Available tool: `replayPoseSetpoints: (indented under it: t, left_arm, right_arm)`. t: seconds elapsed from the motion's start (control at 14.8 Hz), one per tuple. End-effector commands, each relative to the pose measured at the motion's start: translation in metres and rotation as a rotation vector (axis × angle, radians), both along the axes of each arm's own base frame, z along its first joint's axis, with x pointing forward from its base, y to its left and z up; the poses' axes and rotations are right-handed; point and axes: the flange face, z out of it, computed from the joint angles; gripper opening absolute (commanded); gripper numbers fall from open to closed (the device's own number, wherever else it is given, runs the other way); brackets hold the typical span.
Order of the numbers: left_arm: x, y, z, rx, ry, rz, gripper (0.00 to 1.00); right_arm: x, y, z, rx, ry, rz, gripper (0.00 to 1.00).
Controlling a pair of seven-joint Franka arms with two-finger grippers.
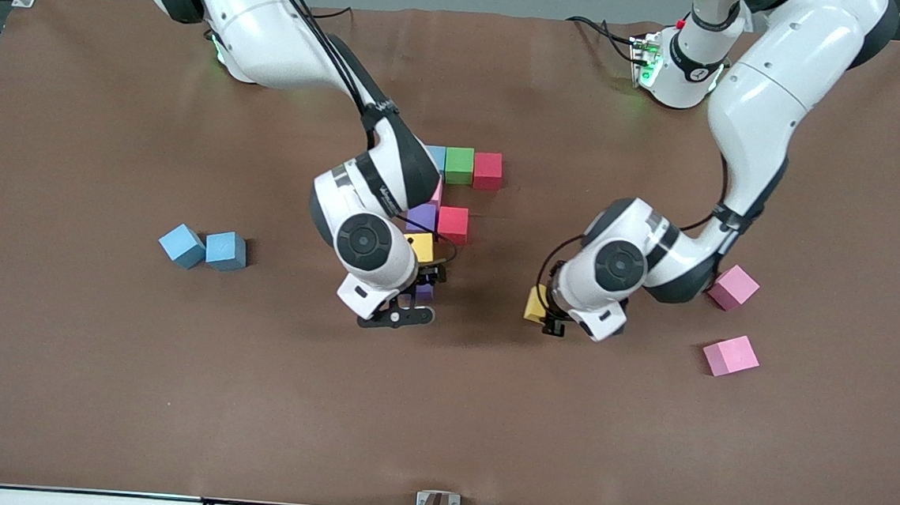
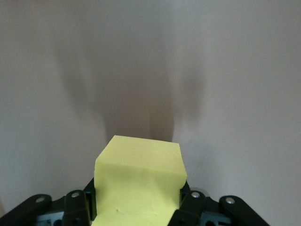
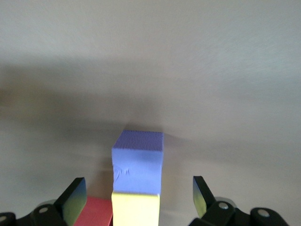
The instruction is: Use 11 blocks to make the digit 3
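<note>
My right gripper (image 1: pixel 424 281) is open and straddles a purple block (image 1: pixel 425 290) without touching it; its fingers (image 3: pixel 75 197) stand wide on either side of that block (image 3: pixel 138 162) in the right wrist view. Farther from the front camera lie a yellow block (image 1: pixel 420 245), a purple block (image 1: pixel 421 217), a red block (image 1: pixel 453 223), a partly hidden pink block (image 1: pixel 437 194), and a row of blue (image 1: pixel 436 158), green (image 1: pixel 459 165) and red (image 1: pixel 487 170). My left gripper (image 1: pixel 544 313) is shut on a yellow block (image 2: pixel 138 174) over bare table toward the left arm's end.
Two loose blue blocks (image 1: pixel 182 246) (image 1: pixel 226 251) lie toward the right arm's end. Two loose pink blocks (image 1: pixel 733 287) (image 1: pixel 730 355) lie toward the left arm's end, one beside the left arm's wrist. The brown table cover (image 1: pixel 438 426) is bare near the front camera.
</note>
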Motion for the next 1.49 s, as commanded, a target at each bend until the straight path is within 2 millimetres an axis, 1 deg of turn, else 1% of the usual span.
replayPoseSetpoints:
  t: [0.0,0.14,0.2,0.27,0.34,0.41,0.47,0.54,0.61,0.68,0.74,0.88,0.95,1.08,1.22,1.28,1.42]
  left_arm:
    - [-0.029,-0.029,0.003,0.047,0.021,0.129,0.17]
    - [-0.054,-0.049,0.000,0.122,0.080,0.189,0.17]
    - [-0.065,-0.055,-0.001,0.160,0.100,0.213,0.17]
    - [-0.074,-0.061,-0.003,0.176,0.109,0.231,0.17]
    - [-0.087,-0.071,-0.007,0.191,0.114,0.236,0.17]
    - [-0.096,-0.078,-0.005,0.200,0.110,0.249,0.17]
    - [-0.105,-0.080,-0.006,0.213,0.105,0.254,0.17]
    - [-0.114,-0.082,-0.006,0.235,0.073,0.241,0.15]
    - [-0.123,-0.087,-0.009,0.248,0.049,0.236,0.15]
    - [-0.126,-0.089,-0.010,0.246,0.035,0.252,0.15]
    - [-0.126,-0.091,-0.009,0.235,0.028,0.261,0.15]
    - [-0.129,-0.098,-0.008,0.195,0.015,0.258,0.15]
    - [-0.130,-0.099,-0.010,0.176,0.009,0.257,0.15]
    - [-0.135,-0.103,-0.013,0.146,-0.001,0.263,0.15]
    - [-0.143,-0.108,-0.018,0.123,-0.006,0.253,0.15]
    - [-0.146,-0.110,-0.018,0.115,-0.009,0.247,0.15]
    - [-0.150,-0.115,-0.018,0.110,-0.013,0.247,0.15]
  right_arm:
    - [-0.007,-0.044,0.093,0.023,0.041,-0.032,1.00]
    - [-0.010,-0.085,0.135,0.010,0.094,-0.032,1.00]
    - [-0.013,-0.107,0.155,0.010,0.109,-0.040,1.00]
    - [-0.017,-0.132,0.179,0.016,0.113,-0.062,1.00]
    - [-0.027,-0.151,0.200,0.014,0.120,-0.076,1.00]
    - [-0.037,-0.170,0.216,0.015,0.131,-0.089,1.00]
    - [-0.047,-0.195,0.234,0.019,0.128,-0.112,1.00]
    - [-0.057,-0.219,0.248,0.029,0.122,-0.126,1.00]
    - [-0.067,-0.237,0.259,0.040,0.114,-0.122,1.00]
    - [-0.074,-0.256,0.267,0.043,0.104,-0.122,1.00]
    - [-0.082,-0.274,0.270,0.020,0.098,-0.125,1.00]
    - [-0.096,-0.295,0.283,-0.019,0.069,-0.142,1.00]
    - [-0.101,-0.309,0.287,-0.033,0.065,-0.150,1.00]
    - [-0.105,-0.347,0.296,-0.019,0.056,-0.131,1.00]
    - [-0.104,-0.377,0.301,-0.010,0.044,-0.141,1.00]
    - [-0.106,-0.390,0.305,-0.008,0.037,-0.148,1.00]
    - [-0.106,-0.406,0.307,-0.034,0.026,-0.151,1.00]
